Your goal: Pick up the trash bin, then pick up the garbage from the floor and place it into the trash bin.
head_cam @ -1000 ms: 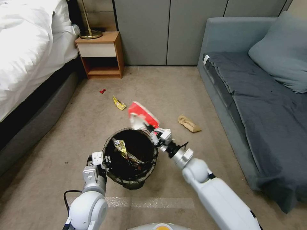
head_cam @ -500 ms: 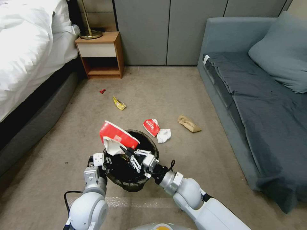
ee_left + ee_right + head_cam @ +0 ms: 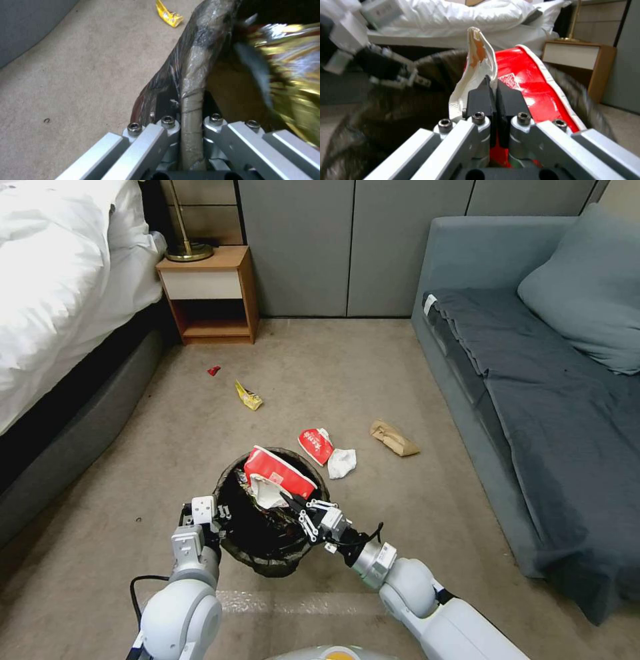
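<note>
The trash bin [image 3: 267, 563], lined with a dark bag, hangs just above the carpet, and my left gripper [image 3: 217, 513] is shut on its near-left rim [image 3: 191, 75]. A gold foil wrapper [image 3: 293, 75] lies inside it. My right gripper [image 3: 293, 503] is shut on a red-and-white wrapper [image 3: 277, 477], held tilted over the bin's opening; the pads [image 3: 480, 97] pinch its white edge [image 3: 476, 55]. More garbage lies on the floor: a red-and-white wrapper [image 3: 315, 445], a white tissue [image 3: 341, 463], a brown paper bag [image 3: 393, 439], a yellow wrapper [image 3: 249, 396] and a red scrap [image 3: 213, 371].
A bed [image 3: 60, 280] runs along the left and a grey sofa [image 3: 533, 380] along the right. A wooden nightstand [image 3: 213, 293] with a brass lamp base stands against the back wall. Open carpet lies between them.
My right gripper carried the red-and-white wrapper from beyond the bin's far rim to over its left side, then back over the opening and lower. The left gripper and bin stayed put.
</note>
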You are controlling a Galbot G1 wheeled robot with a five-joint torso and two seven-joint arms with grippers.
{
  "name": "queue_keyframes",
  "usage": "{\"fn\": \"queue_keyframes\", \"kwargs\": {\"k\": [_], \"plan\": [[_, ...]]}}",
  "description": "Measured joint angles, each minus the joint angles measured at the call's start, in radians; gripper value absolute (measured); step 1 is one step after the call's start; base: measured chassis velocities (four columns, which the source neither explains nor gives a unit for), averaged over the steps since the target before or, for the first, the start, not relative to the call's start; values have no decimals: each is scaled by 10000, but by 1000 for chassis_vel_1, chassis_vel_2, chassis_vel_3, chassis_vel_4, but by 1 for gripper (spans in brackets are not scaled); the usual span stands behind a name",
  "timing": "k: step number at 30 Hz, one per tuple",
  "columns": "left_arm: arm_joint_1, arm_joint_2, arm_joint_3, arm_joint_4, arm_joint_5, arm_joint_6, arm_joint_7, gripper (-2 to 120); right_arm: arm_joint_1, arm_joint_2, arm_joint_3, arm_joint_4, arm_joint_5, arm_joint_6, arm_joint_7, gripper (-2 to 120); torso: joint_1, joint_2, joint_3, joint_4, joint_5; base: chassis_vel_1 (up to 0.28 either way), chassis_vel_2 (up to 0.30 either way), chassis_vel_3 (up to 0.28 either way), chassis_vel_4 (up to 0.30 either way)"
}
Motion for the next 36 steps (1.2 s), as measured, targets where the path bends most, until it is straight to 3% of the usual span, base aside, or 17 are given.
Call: {"fn": "queue_keyframes", "kwargs": {"k": [5, 8, 14, 16, 18, 28, 31, 36], "plan": [[16, -8, -18, -71, -13, 4, -3, 0, 92, -52, -127, -140, -155, -48, 106, 8, 0, 0, 0, 0, 0, 0, 0, 0, 0], [-7, -8, -36, -97, -52, 5, -9, 0, 100, -146, -292, -130, -235, -106, 159, 23, 0, 0, 0, 0, 0, 0, 0, 0, 0], [-60, -25, -33, -99, -81, 24, -14, 0, 53, -242, -392, -94, -327, -141, 182, 39, 0, 0, 0, 0, 0, 0, 0, 0, 0], [-92, -55, -22, -99, -88, 35, -18, 0, -12, -318, -405, -78, -375, -154, 185, 51, 0, 1, 0, 0, -1, 0, 0, 0, 0], [-100, -61, -16, -99, -89, 36, -18, 0, -24, -327, -408, -78, -384, -154, 185, 52, 0, 0, 0, 0, -1, 0, 0, 0, 0], [-244, -74, 100, 8, -96, 152, -37, 0, -216, -570, -429, 335, -495, -179, 189, 94, 0, 0, 0, 0, 0, 0, 0, 0, 0], [-246, -11, 112, 64, -99, 164, -38, 0, -267, -625, -366, 714, -509, -180, 323, 99, 0, 0, 0, -1, 0, 0, 0, 0, 0], [-269, 85, 117, 230, -99, 168, -41, 0, -430, -454, 14, 2374, -605, -393, 1214, 100, 2, 0, 1, 1, -2, 0, 0, 0, 0]]}}
